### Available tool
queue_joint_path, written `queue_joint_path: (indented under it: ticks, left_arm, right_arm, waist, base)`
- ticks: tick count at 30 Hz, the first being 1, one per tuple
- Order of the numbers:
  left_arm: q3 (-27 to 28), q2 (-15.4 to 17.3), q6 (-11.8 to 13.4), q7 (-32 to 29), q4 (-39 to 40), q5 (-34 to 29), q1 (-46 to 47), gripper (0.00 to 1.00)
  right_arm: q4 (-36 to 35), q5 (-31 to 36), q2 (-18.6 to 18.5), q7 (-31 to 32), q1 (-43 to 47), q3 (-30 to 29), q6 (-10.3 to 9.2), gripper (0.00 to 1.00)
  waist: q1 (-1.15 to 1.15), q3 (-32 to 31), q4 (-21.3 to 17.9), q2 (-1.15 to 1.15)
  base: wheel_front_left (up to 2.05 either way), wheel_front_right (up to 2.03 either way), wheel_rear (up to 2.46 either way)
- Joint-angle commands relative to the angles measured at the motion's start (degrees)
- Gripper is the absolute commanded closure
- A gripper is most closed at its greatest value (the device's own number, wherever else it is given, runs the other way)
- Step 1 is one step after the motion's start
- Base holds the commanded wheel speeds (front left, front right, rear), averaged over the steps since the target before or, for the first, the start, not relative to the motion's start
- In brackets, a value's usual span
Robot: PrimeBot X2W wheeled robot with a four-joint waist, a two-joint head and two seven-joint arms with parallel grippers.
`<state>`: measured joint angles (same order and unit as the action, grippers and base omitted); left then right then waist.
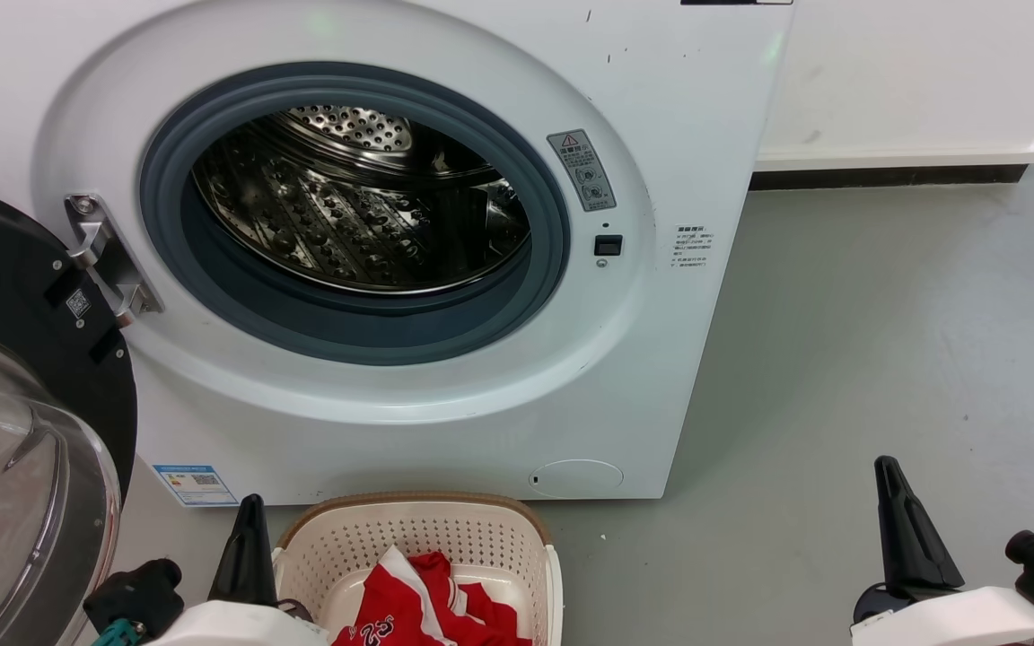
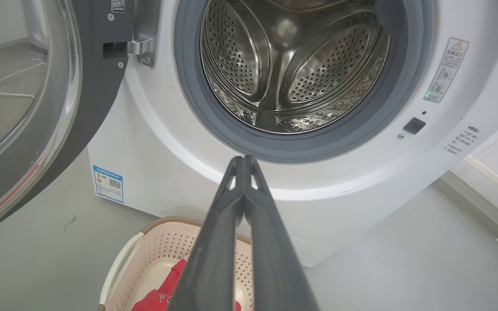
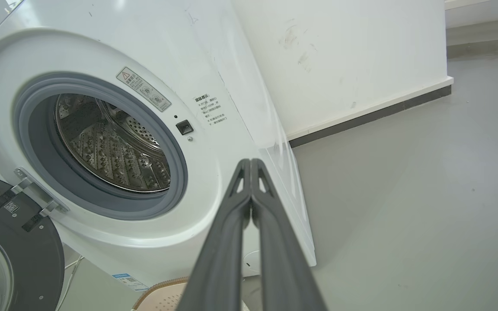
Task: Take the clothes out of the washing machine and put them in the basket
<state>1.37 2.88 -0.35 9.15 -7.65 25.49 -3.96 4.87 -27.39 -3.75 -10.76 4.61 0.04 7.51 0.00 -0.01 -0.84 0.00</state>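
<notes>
Washing machine (image 1: 687,135), door swung open, drum bare as far as visible; basket (image 1: 445,538) on the floor just in front, red clothes (image 1: 418,610) lying inside. Left gripper (image 2: 243,164) and right gripper (image 3: 250,166), fingers pressed together, hold nothing: task apparently complete

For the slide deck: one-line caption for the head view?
Red clothes in the basket before the open washing machine, drum empty; left gripper and right gripper shut, holding nothing.

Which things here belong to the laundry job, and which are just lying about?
Job: washing machine, its open door, basket, red garment in the basket.
Lying about: white cord, dark skirting board.
</notes>
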Motion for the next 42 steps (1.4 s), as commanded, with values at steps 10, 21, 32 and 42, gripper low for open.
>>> queue_joint_path:
  ticks: [10,21,32,42]
  left_arm:
    - [0.9,0.0,-1.2,-2.3,-0.3,10.2,3.0,1.0]
    - [1.7,0.0,-2.2,-4.6,-1.3,19.7,4.3,1.0]
    - [2.3,0.0,-3.1,-6.6,-2.2,28.1,5.4,1.0]
    - [2.9,0.0,-3.9,-8.2,-2.9,35.1,6.4,1.0]
  right_arm:
    - [0.8,-10.7,-0.8,1.9,-3.0,-0.3,0.0,1.0]
    - [2.1,-20.4,-1.1,3.9,-4.4,-0.6,-0.01,1.0]
    - [3.3,-28.9,-1.2,5.8,-5.5,-1.1,-0.01,1.0]
    - [4.3,-35.8,-1.3,7.4,-6.6,-1.5,-0.01,1.0]
  waist:
    - [0.0,0.0,0.1,0.0]
    - [0.0,0.0,0.2,0.0]
    - [0.0,0.1,0.3,0.0]
    - [0.0,0.1,0.3,0.0]
  base:
    - [0.0,0.0,0.0]
    - [0.0,0.0,0.0]
    - [0.0,0.0,0.0]
    - [0.0,0.0,0.0]
